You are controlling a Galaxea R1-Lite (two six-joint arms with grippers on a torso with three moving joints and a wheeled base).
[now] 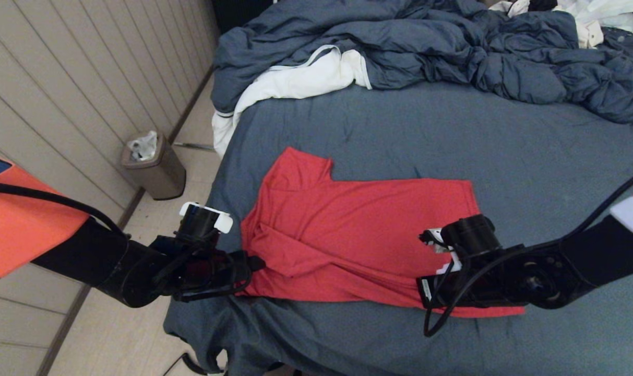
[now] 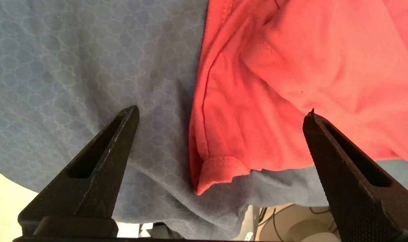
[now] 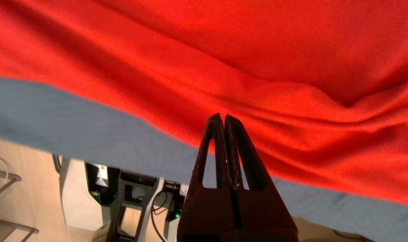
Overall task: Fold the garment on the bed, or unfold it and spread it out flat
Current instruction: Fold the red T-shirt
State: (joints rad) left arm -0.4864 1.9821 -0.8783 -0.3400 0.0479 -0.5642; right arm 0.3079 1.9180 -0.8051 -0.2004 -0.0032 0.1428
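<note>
While garment (image 1: 358,230) lies (creased), grippers hover.

Plain red cotton T-shirt (image 1: 358,235), no print showing; slate-blue fitted-sheet bed (image 1: 504,146) w/ faint honeycomb weave; rumpled dark-blue duvet (image 1: 452,47); white cloth (image 1: 295,81), dark stripe.

One red shirt (image 1: 358,235), one duvet (image 1: 452,52), one white cloth (image 1: 295,83), one bin (image 1: 154,167) — two tools, left tool (image 1: 256,263) and right tool (image 1: 426,300).

Bed (image 1: 504,156): shirt (image 1: 358,230), duvet (image 1: 452,47)
</note>
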